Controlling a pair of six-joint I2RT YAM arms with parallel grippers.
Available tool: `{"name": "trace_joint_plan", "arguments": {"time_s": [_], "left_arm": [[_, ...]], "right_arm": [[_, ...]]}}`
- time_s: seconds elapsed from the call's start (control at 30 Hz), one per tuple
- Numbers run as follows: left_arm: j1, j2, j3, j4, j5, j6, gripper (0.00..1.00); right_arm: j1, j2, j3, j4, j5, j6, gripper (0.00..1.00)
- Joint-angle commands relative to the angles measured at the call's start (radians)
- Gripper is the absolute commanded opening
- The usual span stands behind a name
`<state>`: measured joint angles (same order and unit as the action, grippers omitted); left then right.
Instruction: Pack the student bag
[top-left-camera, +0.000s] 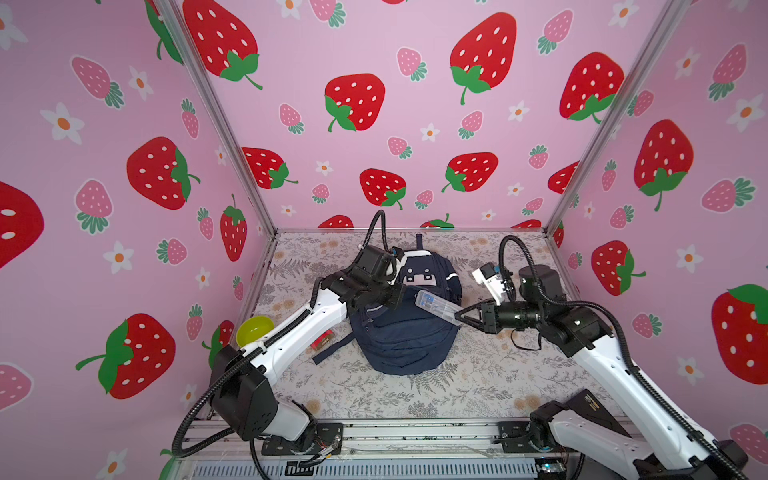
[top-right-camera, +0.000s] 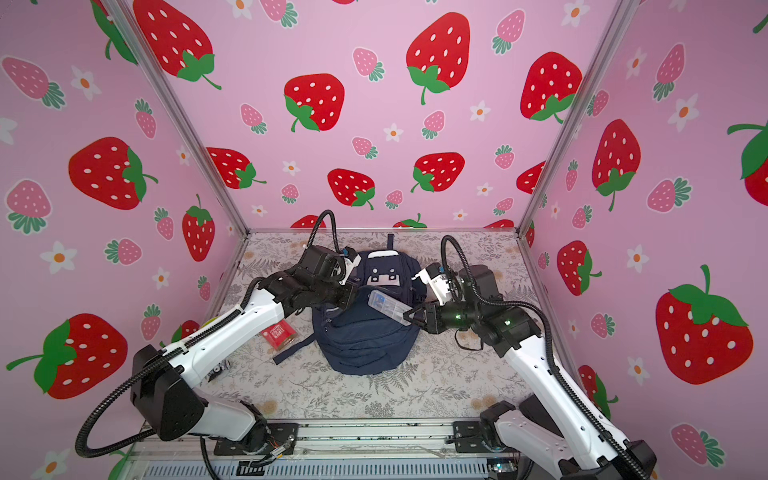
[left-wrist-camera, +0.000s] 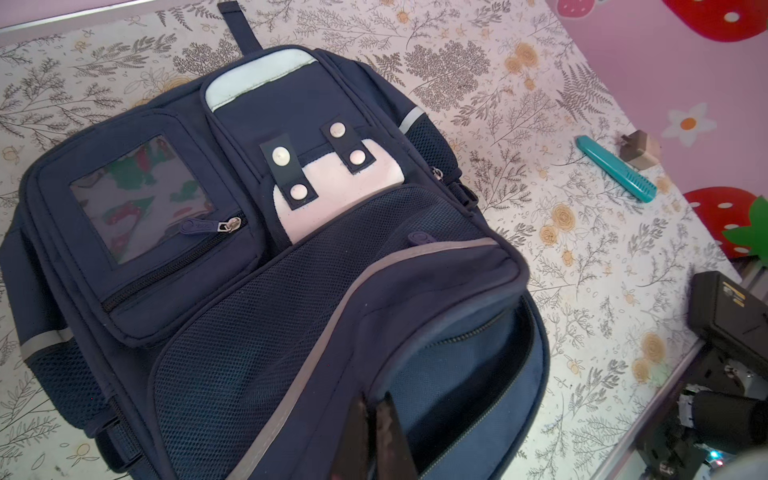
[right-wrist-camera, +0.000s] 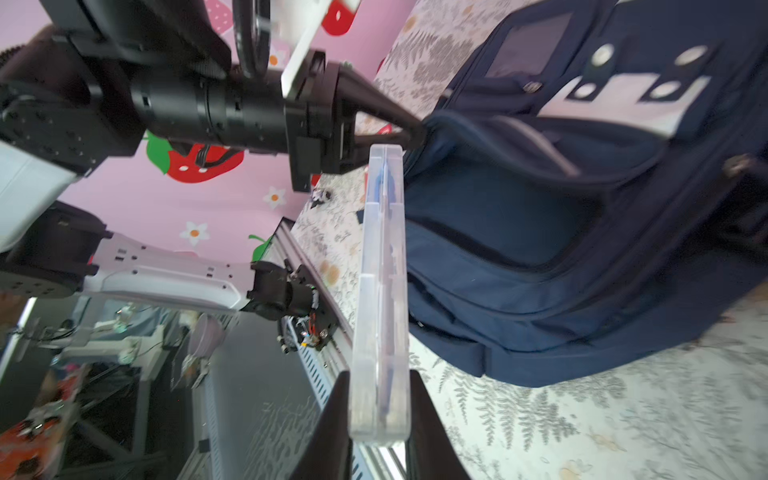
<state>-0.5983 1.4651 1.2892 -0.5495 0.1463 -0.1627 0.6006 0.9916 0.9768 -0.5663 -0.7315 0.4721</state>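
Navy student bag (top-left-camera: 405, 340) lies at the middle of the tabletop (top-left-camera: 374, 399), pocket gaping. Left pincer (left-wrist-camera: 376, 409) is pinched on the pocket's rim; right pincer (right-wrist-camera: 379, 376) clamps a clear plastic case (top-left-camera: 436, 306) over the bag.

Navy student bag (top-left-camera: 405, 340); clear case (top-left-camera: 436, 306); fern-printed tabletop (top-left-camera: 415, 399); pink strawberry walls (top-left-camera: 374, 41); yellow-green bowl (top-left-camera: 254, 329).
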Motion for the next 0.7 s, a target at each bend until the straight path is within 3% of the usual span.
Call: {"name": "trace_joint_plan", "arguments": {"time_s": [0.0,0.27,0.43,0.67], "left_arm": [[0.008,-0.009,0.065,0.088,0.038,-0.017,0.00],[0.008,-0.023,0.046,0.088,0.116,0.000,0.00],[0.009,-0.042,0.019,0.099,0.154,0.020,0.00],[0.005,-0.057,-0.002,0.120,0.203,0.040,0.00]], "right_arm": [[0.075,0.013,-0.068,0.098,-0.010,0.074,0.00],[0.096,0.147,-0.077,0.290,0.061,0.192,0.00],[0.096,0.282,-0.051,0.315,0.120,0.240,0.00],[0.100,0.425,0.037,0.408,0.114,0.283,0.00]]}}
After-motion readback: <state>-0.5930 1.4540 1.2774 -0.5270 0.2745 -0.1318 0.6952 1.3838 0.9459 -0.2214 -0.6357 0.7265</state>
